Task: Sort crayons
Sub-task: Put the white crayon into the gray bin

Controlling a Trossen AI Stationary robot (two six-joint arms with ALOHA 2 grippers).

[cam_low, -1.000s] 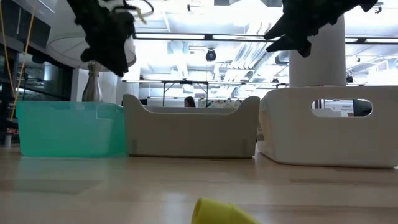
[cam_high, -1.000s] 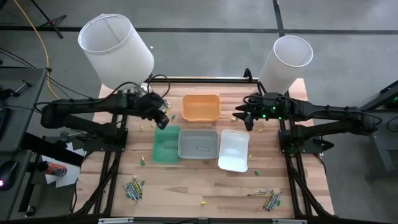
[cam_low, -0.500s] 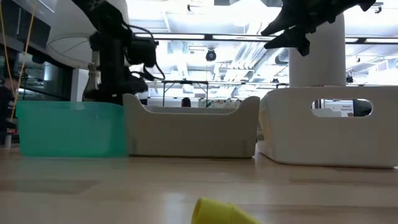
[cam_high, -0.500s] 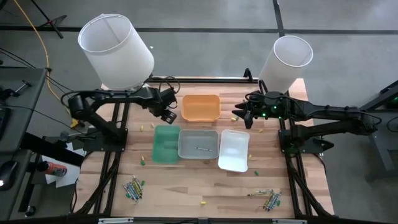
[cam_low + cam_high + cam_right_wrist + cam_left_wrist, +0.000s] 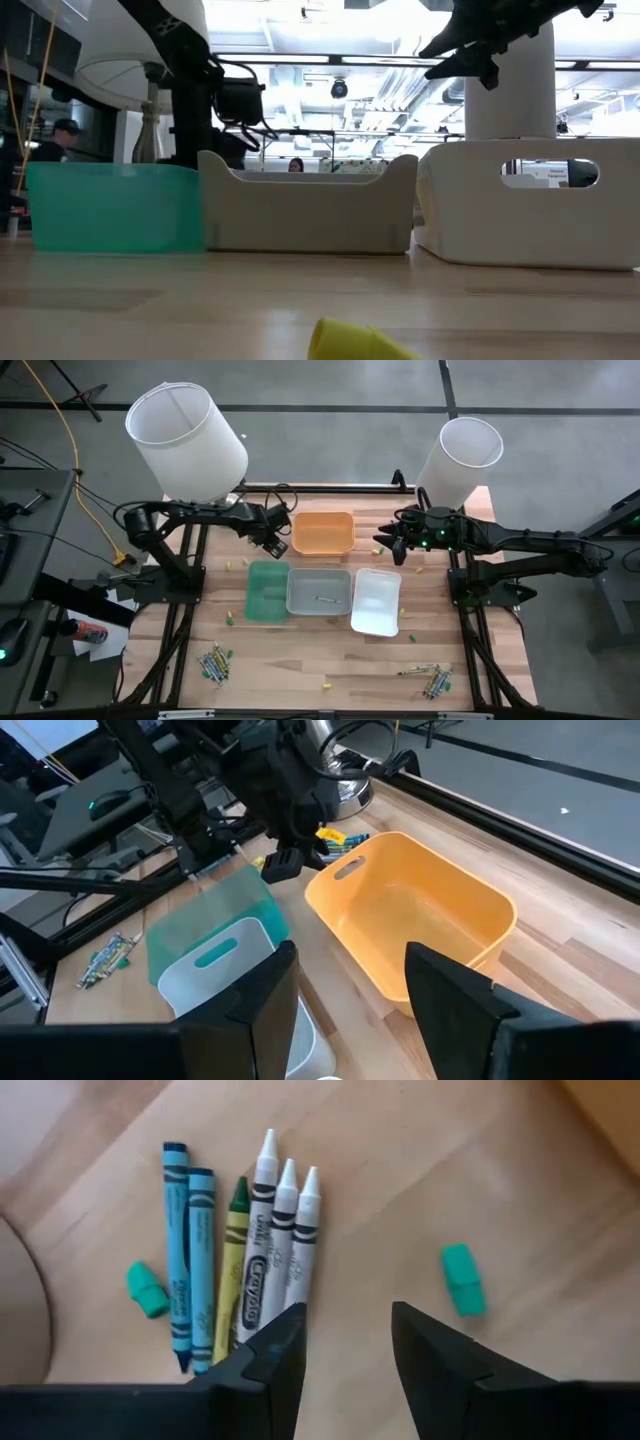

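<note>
From above, a loose heap of crayons (image 5: 213,663) lies near the surface's (image 5: 300,660) front edge at about 7 o'clock, too small there to tell colours apart. The left hand (image 5: 276,541) hangs at about 11 o'clock, between the big white lampshade (image 5: 186,443) and the orange tray (image 5: 323,532), just off that tray's left end. Its wrist camera looks down on a neat row of crayons (image 5: 240,1275): two blue, one yellow-wrapped with a green tip, three white; the white ones' lower ends are hidden behind the hand's fingers (image 5: 278,1352). Two green stubs (image 5: 464,1279) lie apart on either side. The fingers stand parted with bare wood between them, grasping nothing.

In the middle sit the green tray (image 5: 267,591), the grey tray (image 5: 319,591) with one small crayon inside, and the white tray (image 5: 376,601). From the low camera their walls hide whatever is inside, and a yellow piece (image 5: 355,341) is cut off at the frame's edge.

The right hand (image 5: 392,544) hovers at about 1 o'clock, just right of the orange tray, fingers (image 5: 262,1000) spread and empty. More crayons (image 5: 432,678) lie at 5 o'clock.
</note>
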